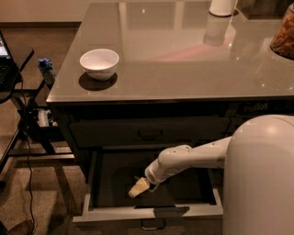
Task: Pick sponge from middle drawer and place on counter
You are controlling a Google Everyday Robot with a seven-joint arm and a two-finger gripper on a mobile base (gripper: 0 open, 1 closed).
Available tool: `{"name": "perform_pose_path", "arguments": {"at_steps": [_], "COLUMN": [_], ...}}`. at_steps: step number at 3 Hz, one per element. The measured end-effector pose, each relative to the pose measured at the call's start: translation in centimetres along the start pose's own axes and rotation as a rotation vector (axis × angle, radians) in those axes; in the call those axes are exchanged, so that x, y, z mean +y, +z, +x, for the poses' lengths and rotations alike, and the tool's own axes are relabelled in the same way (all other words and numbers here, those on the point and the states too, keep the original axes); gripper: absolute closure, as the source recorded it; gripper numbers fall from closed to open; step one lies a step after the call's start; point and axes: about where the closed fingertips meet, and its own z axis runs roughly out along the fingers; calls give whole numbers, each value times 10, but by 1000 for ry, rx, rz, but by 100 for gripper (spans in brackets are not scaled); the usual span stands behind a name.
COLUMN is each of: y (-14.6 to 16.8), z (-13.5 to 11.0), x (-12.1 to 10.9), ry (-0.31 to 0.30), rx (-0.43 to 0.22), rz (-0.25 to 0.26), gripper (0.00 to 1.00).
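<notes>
The middle drawer point(115, 215) is pulled open below the counter point(183, 73), its interior dark. My white arm reaches down into it from the right. My gripper point(145, 184) is inside the drawer, left of centre, open at the sponge point(137, 188). The sponge shows its pale yellow layer and is tilted in line with the arm. Its green face is hidden.
A white bowl point(99, 63) stands on the counter's left part. A white container point(222, 7) and a jar point(284, 36) are at the back right. A shut dark drawer with a black handle point(150, 134) sits above the open one. A black side table point(14, 69) and cables are to the left.
</notes>
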Motion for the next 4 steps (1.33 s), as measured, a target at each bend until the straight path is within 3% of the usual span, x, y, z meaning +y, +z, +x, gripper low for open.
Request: {"name": "perform_pose_path", "arguments": {"at_steps": [4], "y": [37], "z": [15], "x": [-36], "ry": [38], "rx": [-24], "rz": [19], "gripper": [0]}}
